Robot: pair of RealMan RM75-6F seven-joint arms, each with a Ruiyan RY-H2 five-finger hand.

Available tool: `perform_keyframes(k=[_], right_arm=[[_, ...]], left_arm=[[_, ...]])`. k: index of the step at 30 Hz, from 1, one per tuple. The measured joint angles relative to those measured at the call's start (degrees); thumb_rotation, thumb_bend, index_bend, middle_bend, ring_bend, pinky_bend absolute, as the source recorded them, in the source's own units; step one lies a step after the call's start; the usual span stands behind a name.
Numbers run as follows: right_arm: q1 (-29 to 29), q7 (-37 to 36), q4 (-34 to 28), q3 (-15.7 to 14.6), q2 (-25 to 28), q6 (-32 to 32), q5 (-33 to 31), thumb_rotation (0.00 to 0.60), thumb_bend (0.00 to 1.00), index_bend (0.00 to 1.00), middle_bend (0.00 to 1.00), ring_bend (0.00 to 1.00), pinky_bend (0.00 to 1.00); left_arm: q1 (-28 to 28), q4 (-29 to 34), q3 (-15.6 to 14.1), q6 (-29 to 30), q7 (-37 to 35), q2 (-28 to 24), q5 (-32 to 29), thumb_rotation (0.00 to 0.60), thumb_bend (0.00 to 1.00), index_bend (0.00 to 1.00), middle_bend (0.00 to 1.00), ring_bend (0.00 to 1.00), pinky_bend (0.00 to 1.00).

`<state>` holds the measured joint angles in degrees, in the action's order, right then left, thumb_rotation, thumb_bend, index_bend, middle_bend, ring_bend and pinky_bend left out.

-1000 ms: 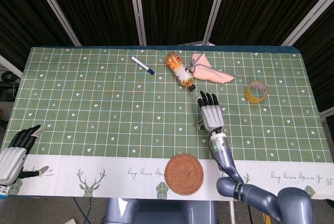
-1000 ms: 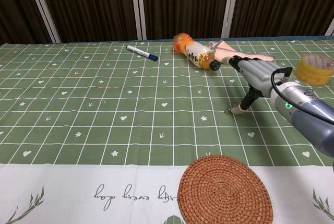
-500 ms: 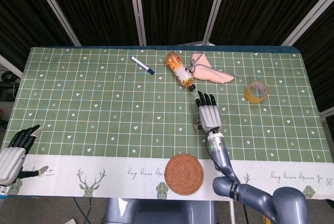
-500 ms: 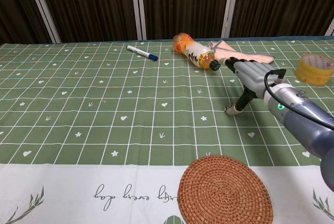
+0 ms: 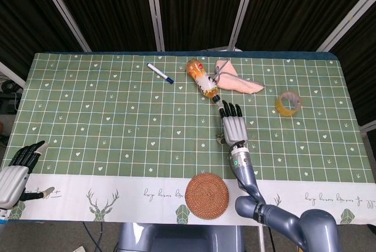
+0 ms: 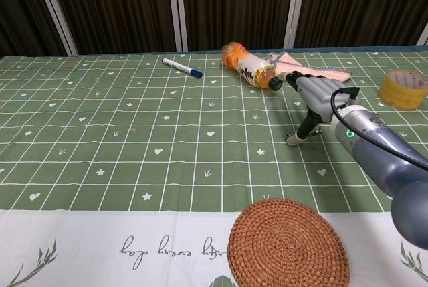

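My right hand [image 5: 234, 126] [image 6: 315, 93] hovers low over the green checked tablecloth [image 5: 106, 117], fingers stretched forward and apart, holding nothing. Its thumb [image 6: 294, 136] points down to the cloth. Its fingertips lie just short of the dark cap of an orange drink bottle [image 5: 200, 78] [image 6: 248, 65], which lies on its side at the back of the table. My left hand [image 5: 15, 172] is at the near left edge of the table, fingers extended, empty; the chest view does not show it.
A pink cloth [image 5: 236, 80] [image 6: 306, 67] lies to the right of the bottle. A yellow tape roll [image 5: 288, 103] [image 6: 402, 88] sits to the right, a blue-capped marker [image 5: 160, 72] [image 6: 182, 67] at the back, and a round woven coaster [image 5: 207, 195] [image 6: 289, 247] near the front edge.
My right hand has slid a little left and forward, bringing its fingertips closer to the bottle's cap. The left hand and the objects have stayed put.
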<state>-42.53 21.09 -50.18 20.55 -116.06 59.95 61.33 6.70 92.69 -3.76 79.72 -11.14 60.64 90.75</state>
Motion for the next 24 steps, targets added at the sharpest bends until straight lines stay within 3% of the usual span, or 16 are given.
perform_keyframes(k=[8, 14, 20, 24], right_arm=[[-1.19, 0.25, 1.41, 1.37, -1.41, -0.08, -1.01, 0.6, 0.01, 0.01, 0.0, 0.0, 0.0], [-1.02, -0.01, -0.94, 0.62, -0.09, 1.3, 0.9, 0.6, 0.01, 0.05, 0.0, 0.0, 0.0], [0.26, 0.62, -7.43, -0.33, 3.91, 3.14, 2.53, 0.6, 0.03, 0.2, 0.01, 0.0, 0.0], [1.51, 2.65, -12.41, -1.13, 7.96, 3.53, 2.69, 0.6, 0.05, 0.37, 0.12, 0.0, 0.0]], left_arm=[[-0.03, 0.09, 0.13, -0.14, 0.01, -0.08, -0.39, 0.6, 0.02, 0.0, 0.0, 0.0, 0.0], [-0.03, 0.14, 0.0, -0.34, 0.11, -0.15, -0.38, 0.6, 0.02, 0.0, 0.0, 0.0, 0.0], [-0.03, 0.31, -0.17, -0.59, 0.46, -0.25, -0.31, 0.6, 0.02, 0.0, 0.0, 0.0, 0.0], [-0.08, 0.36, -0.21, -0.53, 1.14, -0.18, -0.21, 0.6, 0.02, 0.0, 0.0, 0.0, 0.0]])
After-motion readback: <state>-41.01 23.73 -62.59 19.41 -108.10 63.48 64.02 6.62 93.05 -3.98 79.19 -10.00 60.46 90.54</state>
